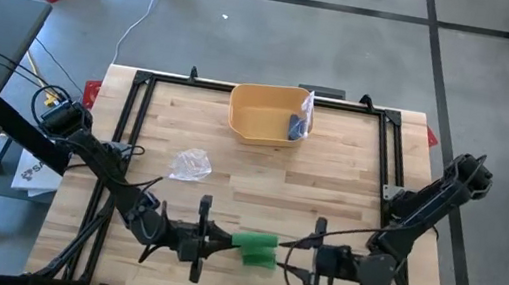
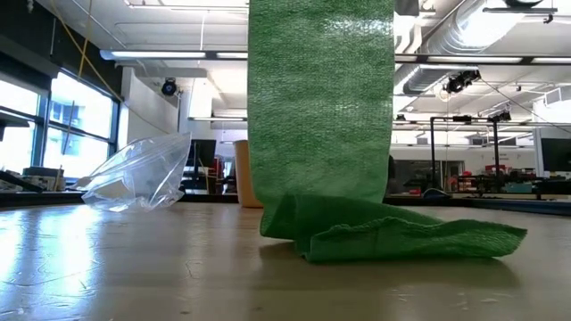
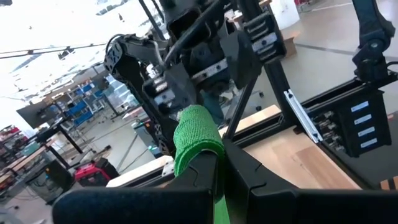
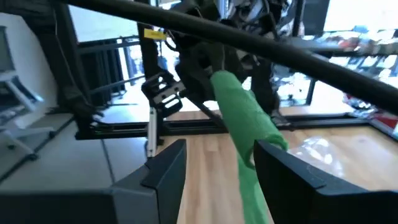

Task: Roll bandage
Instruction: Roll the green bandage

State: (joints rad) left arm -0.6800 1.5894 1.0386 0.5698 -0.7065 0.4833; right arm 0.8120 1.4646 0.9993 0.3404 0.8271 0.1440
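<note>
While the green bandage (image 1: 256, 248) is pinched between the closed fingers of the left gripper (image 1: 215, 244) near the table's (image 1: 328, 189) front edge, part of it is draped onto the wood. Just beside it, the right gripper (image 1: 303, 258) is held with fingers spread, nothing visibly grasped.

My green bandage (image 1: 256, 247) lies near the table's front edge, between my two arms. One woven strip rises straight up, taut, while its loose end (image 2: 401, 239) sits crumpled and folded on the wood.
</note>
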